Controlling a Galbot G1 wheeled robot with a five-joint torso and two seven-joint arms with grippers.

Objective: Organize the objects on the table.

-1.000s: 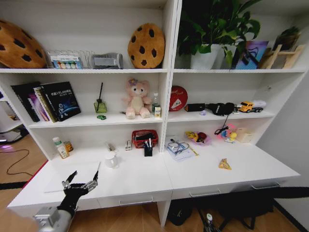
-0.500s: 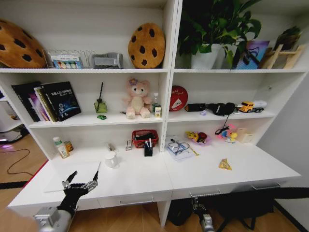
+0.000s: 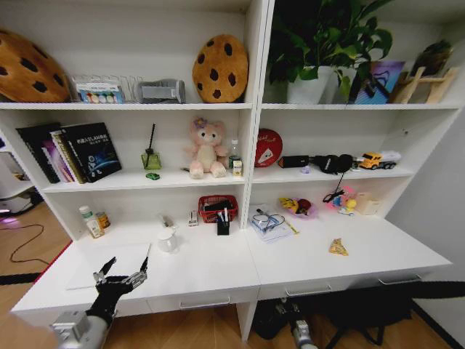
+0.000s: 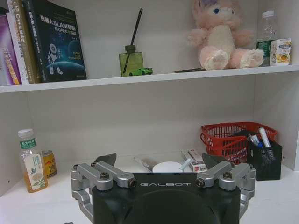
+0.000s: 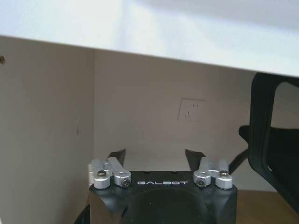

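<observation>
A slim white board point(image 3: 109, 263) lies flat at the front left of the white table point(image 3: 290, 265). My left gripper point(image 3: 120, 275) hovers open over the board's near edge; the left wrist view shows the same gripper point(image 4: 159, 161) with its jaws wide apart and empty. A green-banded bottle point(image 3: 91, 222) point(image 4: 32, 161) stands at the back left. Pens point(image 3: 223, 215) point(image 4: 261, 140) stand in a black holder. A yellow packet point(image 3: 338, 248) lies on the right half. A small green piece point(image 3: 152, 176) point(image 4: 140, 71) rests on the shelf above. My right gripper point(image 3: 290, 320) point(image 5: 156, 156) is open below the table's front edge.
A white mug point(image 3: 168, 241) stands behind the board, and a red mesh basket point(image 3: 217, 207) point(image 4: 233, 140) sits against the back wall. Glasses on papers point(image 3: 269, 224) lie mid-table. Shelves above carry books, a plush toy and plants. A black chair point(image 5: 275, 140) stands under the table.
My right arm has risen into view below the table's front edge and drifted slightly left. The left arm and the items on the table have not moved.
</observation>
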